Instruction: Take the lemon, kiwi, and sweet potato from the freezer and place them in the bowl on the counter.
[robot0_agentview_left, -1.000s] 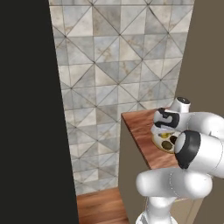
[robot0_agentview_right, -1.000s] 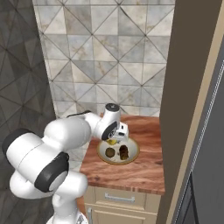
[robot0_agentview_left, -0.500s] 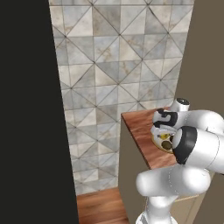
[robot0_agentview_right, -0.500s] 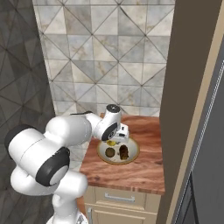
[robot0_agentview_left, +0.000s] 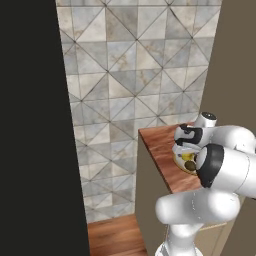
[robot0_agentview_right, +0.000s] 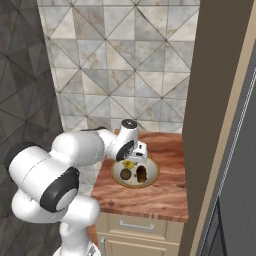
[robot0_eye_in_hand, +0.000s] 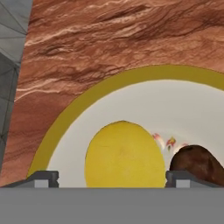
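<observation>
Small round bright yellow lemon (robot0_eye_in_hand: 121, 154) sits in the shallow cream-white bowl w/ tan rim (robot0_eye_in_hand: 65, 118) on the reddish-brown wood-grain counter (robot0_eye_in_hand: 109, 39), beside a dark brown lump (robot0_eye_in_hand: 197, 164). Two-finger gripper (robot0_eye_in_hand: 111, 177) is spread wide astride the lemon, gripping nothing. Best move now, imo: lift straight up, no sideways drift, so fingertips don't nudge fruit or rim.

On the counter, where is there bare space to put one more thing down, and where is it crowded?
Bare wood lies on the counter between the bowl and the front edge, and behind the bowl towards the tiled wall. Inside the bowl is crowded: the lemon, two brown lumps, and the gripper above.
</observation>
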